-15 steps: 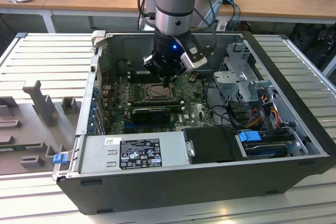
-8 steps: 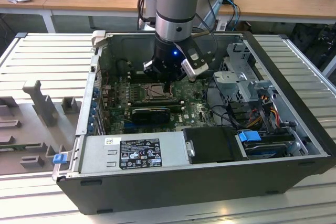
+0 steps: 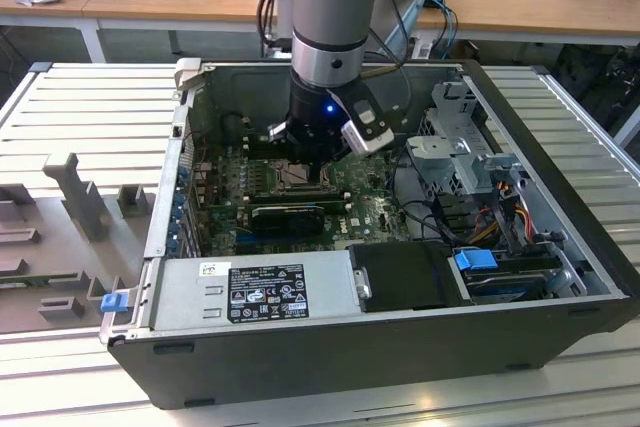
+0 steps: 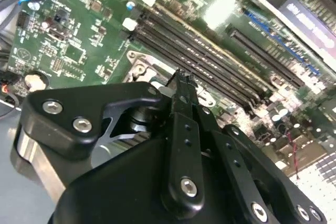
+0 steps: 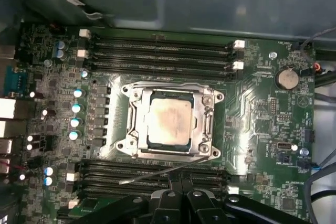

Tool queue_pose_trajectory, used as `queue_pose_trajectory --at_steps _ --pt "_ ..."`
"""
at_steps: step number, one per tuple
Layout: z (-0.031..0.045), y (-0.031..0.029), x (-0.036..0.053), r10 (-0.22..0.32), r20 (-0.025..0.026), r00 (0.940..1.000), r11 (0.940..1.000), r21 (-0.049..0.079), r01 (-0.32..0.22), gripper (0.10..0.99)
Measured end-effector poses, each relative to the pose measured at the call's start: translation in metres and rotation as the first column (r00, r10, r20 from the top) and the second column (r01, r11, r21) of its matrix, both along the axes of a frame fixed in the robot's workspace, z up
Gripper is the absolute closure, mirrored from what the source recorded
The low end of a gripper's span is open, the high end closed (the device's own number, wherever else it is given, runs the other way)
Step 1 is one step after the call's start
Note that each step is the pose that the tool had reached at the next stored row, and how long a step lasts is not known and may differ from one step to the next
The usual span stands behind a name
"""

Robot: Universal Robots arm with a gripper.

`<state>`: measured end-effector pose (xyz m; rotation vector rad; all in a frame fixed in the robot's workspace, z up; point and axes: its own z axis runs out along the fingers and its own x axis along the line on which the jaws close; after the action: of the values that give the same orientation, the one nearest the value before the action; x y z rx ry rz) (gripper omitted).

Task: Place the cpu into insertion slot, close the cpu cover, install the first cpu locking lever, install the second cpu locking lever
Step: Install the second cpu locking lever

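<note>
The cpu point(image 5: 168, 121), a pale square chip, lies flat in the insertion slot point(image 5: 169, 153) on the green board. Over it the silvery cpu cover point(image 5: 137, 123) is folded down, its window framing the chip. One thin wire locking lever point(image 5: 157, 174) sticks out slantwise from the socket's corner across the memory slots. My gripper point(image 5: 179, 180) is shut, its black fingertips together right beside that lever, with nothing seen held between them. In the second wrist view the gripper point(image 4: 181, 78) points at the socket's corner. In the exterior view the arm point(image 3: 325, 67) stands over the socket point(image 3: 298, 177).
Long black memory slots point(image 5: 163, 53) run on both sides of the socket. A black expansion card point(image 3: 290, 215), a grey power supply point(image 3: 250, 292) and a drive cage point(image 3: 465, 157) with cables crowd the open case. A coin battery point(image 5: 287, 78) sits on the board.
</note>
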<state>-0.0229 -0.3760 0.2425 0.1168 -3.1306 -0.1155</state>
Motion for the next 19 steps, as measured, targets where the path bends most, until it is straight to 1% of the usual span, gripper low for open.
queue_pose_trajectory --at_steps 2,3,4,5,6,8,9,10,14,17,18,19 --pt "-0.0001 -0.0005 -0.0061 0.0 0.0 1.0 1.0 0.009 0.0 0.98" --pt "-0.0002 -0.0009 -0.0089 0.001 0.0 1.0 0.9999 0.017 -0.001 0.98" --pt "-0.0005 -0.0011 -0.0106 0.001 0.0 1.0 0.9998 0.022 -0.001 0.98" --pt "-0.0012 -0.0012 -0.0143 0.001 0.0 1.0 0.9996 0.03 -0.001 0.98" --pt "-0.0017 -0.0012 -0.0171 0.001 0.0 1.0 0.9995 0.033 -0.001 0.98" --pt "-0.0038 -0.0012 -0.0277 0.001 0.0 1.0 0.9993 0.038 -0.001 0.98" --pt "-0.0053 -0.0011 -0.0303 0.001 0.0 1.0 0.9992 0.039 -0.001 0.98" --pt "-0.007 -0.0012 -0.0311 0.001 0.0 1.0 0.9992 0.039 -0.001 0.98" --pt "-0.0223 -0.0012 -0.0332 0.002 0.0001 1.0 0.9992 0.04 -0.002 0.98" --pt "-0.0255 -0.0013 -0.0409 0.004 0.0 1.0 0.9989 0.046 -0.004 0.98" --pt "-0.0262 -0.0015 -0.043 0.004 -0.0001 1.0 0.9987 0.05 -0.004 0.98" --pt "-0.0268 -0.0023 -0.0446 0.004 0.0002 1.0 0.9983 0.058 -0.004 0.98"
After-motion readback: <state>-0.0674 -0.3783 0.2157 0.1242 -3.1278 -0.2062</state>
